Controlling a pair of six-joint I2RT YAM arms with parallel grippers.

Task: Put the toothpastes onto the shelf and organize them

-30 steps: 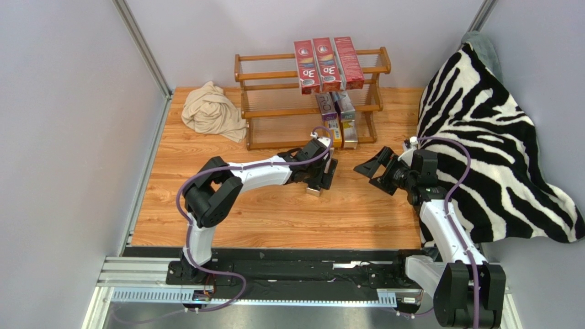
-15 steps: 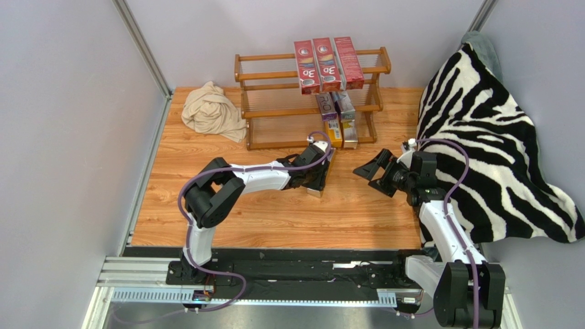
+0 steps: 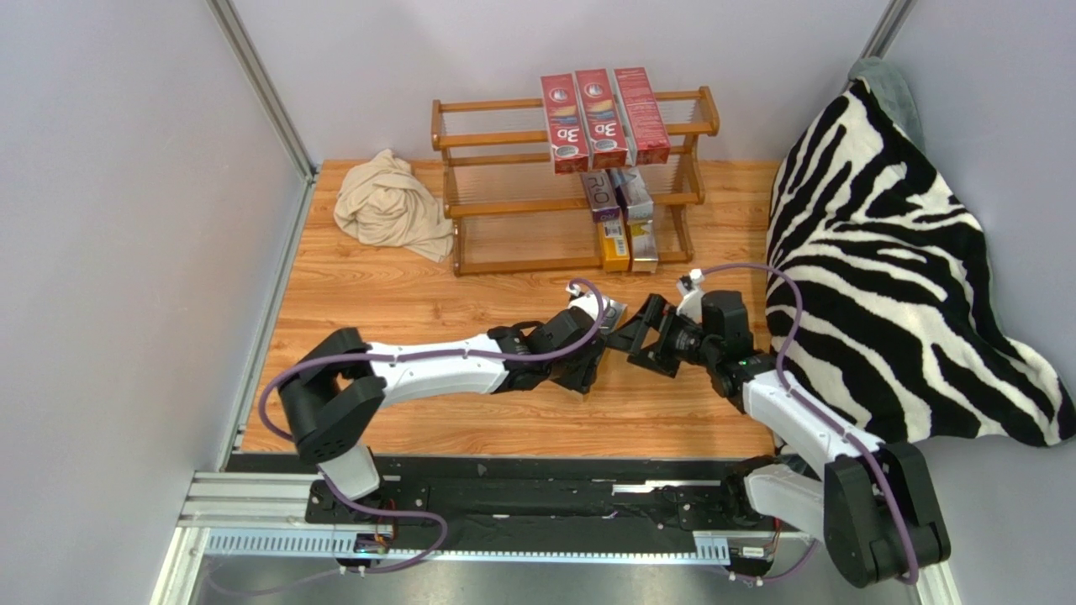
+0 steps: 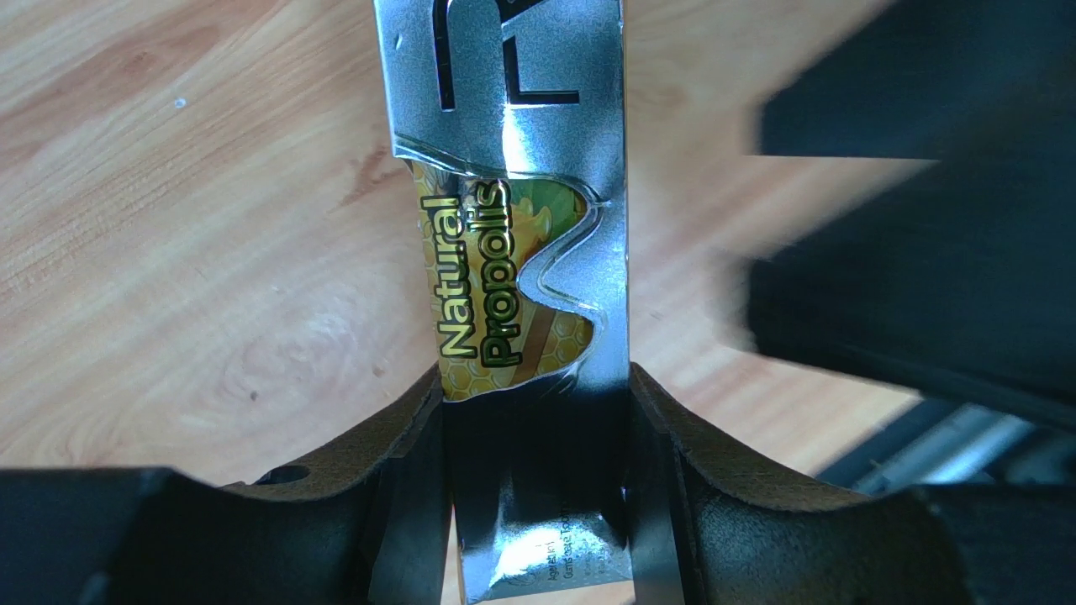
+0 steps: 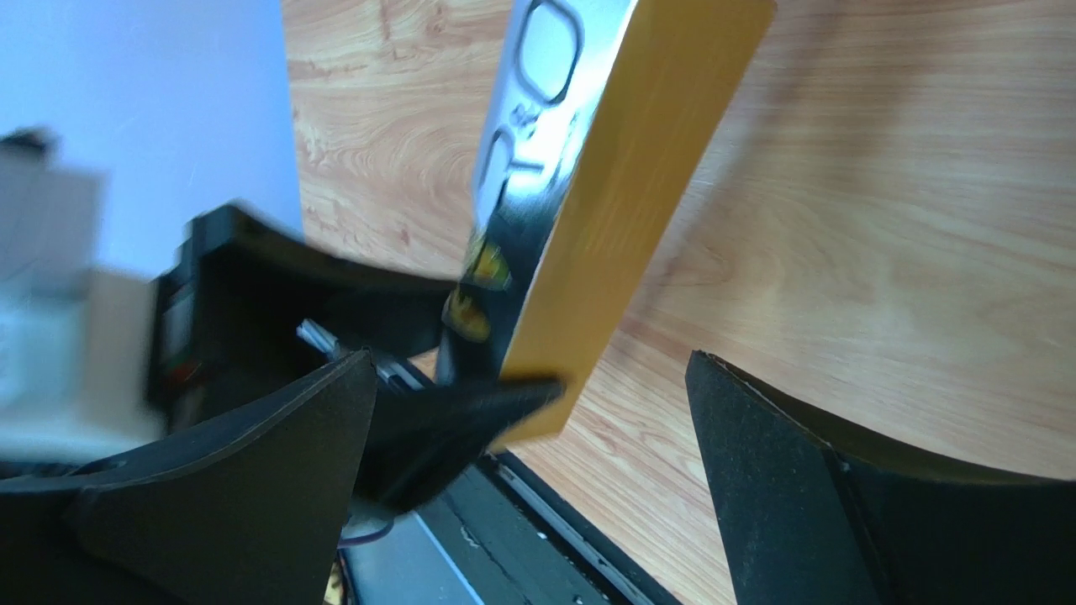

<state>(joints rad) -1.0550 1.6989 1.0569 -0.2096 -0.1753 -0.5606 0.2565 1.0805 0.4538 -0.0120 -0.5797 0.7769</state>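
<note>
The left fingers [image 4: 407, 469] are closed on one end of a silver carton [image 4: 518, 151] marked "Natural Propolis". They hold it over the worktop [image 3: 417, 303], on the near side of the shelf [image 3: 505, 208]. The right fingers [image 5: 789, 479] are wide open and hold nothing, just right of this carton. Three red cartons [image 3: 604, 116] lie on the top tier of the shelf, at its right end.

Top camera looks down; both wrist cameras closely share one carton [image 4: 518, 189].
</note>
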